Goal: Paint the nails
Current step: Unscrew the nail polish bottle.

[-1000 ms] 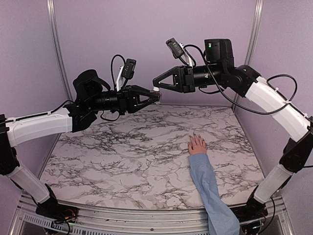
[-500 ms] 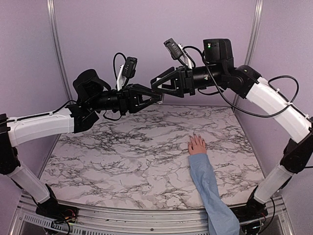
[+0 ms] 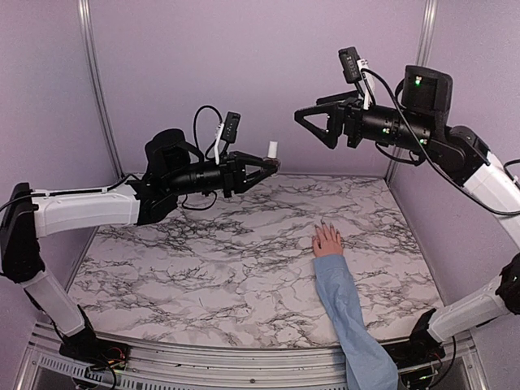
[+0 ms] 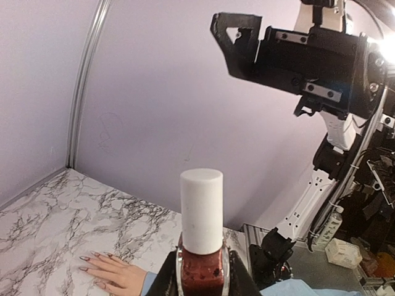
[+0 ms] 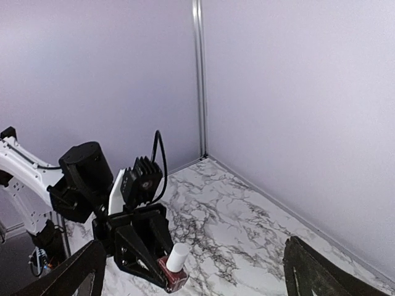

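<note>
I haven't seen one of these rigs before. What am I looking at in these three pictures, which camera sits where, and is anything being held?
The machine is two robot arms, a left arm and a right arm, bolted at the near edge of a marble table. The wide picture comes from a fixed camera above and behind them. The other two come from small cameras on the wrists, each looking out along its own arm's fingers.

On the table lies a small hand in a light-blue sleeve, palm down. Its nails are what is to be painted.

The left gripper is shut on a nail polish bottle of dark red polish, held upright above the table with its white cap on. The right gripper hangs in the air opposite, jaws wide open and empty.
</note>
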Available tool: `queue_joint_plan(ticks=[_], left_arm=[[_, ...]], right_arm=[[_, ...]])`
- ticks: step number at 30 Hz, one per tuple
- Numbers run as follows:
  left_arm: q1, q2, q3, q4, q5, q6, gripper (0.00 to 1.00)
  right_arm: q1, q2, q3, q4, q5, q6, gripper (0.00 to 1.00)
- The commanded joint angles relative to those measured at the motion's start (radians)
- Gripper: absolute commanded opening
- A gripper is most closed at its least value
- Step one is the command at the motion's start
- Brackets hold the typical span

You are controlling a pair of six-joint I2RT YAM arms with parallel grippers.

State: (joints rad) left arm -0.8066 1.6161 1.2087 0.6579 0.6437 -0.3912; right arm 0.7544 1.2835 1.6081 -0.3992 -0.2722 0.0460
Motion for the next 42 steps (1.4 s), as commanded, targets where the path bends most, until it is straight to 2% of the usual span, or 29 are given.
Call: queue_joint_plan(ticks=[1,4,9,12,14,20,24,28,37,42], left_arm=[[-0.004,0.070,0.073,-0.020,-0.098,0.045,0.00],[-0.006,0.086,0.080,-0.023,-0.124,0.068,0.00],[-0.013,0.053,0.024,-0.024,-0.142,0.140,0.00],[-0.022,0.039,-0.021,-0.026,-0.180,0.183,0.00],[-0.031,0.020,-0.048,-0.026,-0.264,0.192,0.00],[-0.069,0.021,-0.076,-0.027,-0.387,0.275,0.00],[-0.098,0.035,-0.068,-0.027,-0.472,0.309,0.00],[-0.118,0.047,-0.055,-0.025,-0.542,0.308,0.00],[-0.144,0.081,-0.021,-0.027,-0.605,0.324,0.00],[-0.148,0.095,-0.010,-0.027,-0.635,0.325,0.00]], right_arm=[[-0.016,0.061,0.071,-0.063,0.214,-0.044,0.99],[-0.016,0.090,0.091,-0.107,0.252,-0.043,0.98],[-0.017,0.085,0.055,-0.115,0.198,-0.028,0.98],[-0.017,0.160,0.147,-0.244,0.145,0.011,0.99],[-0.017,0.196,0.202,-0.309,0.106,0.051,0.98],[-0.018,0.221,0.197,-0.301,0.089,0.209,0.85],[-0.016,0.291,0.239,-0.355,0.101,0.267,0.72],[-0.009,0.287,0.224,-0.353,0.138,0.300,0.61],[0.004,0.310,0.204,-0.346,0.143,0.329,0.49],[0.007,0.324,0.198,-0.334,0.133,0.339,0.46]])
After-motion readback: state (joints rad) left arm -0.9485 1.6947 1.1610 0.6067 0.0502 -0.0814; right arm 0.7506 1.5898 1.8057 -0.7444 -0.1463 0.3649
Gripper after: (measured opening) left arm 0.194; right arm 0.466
